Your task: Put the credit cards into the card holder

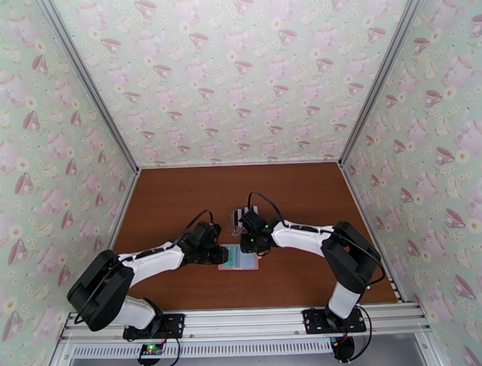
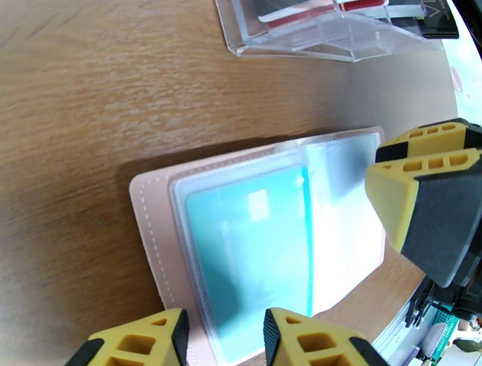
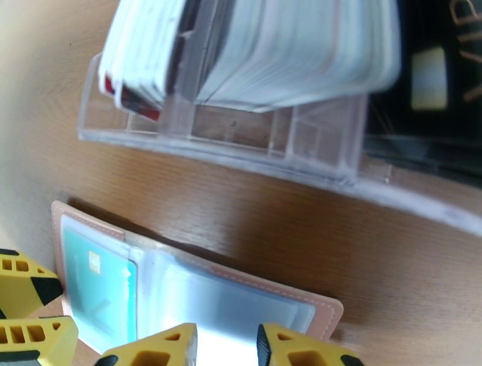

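L gripper [image 2: 223, 325] and R gripper [image 3: 226, 337]: both jaws part-spread, nothing visibly pinched, tips over the open card holder [image 2: 150, 210], which lies flat near table centre w/ one teal card [image 2: 241, 253] in its left sleeve. Step: loading, approx. midway; next move calls for taking another of the credit cards [image 3: 289, 48] from the clear rack [image 3: 241, 150] just far of the holder. Surface: brown wood-grain table [image 1: 178, 201]; room: teacup-print walls [image 1: 237, 73].
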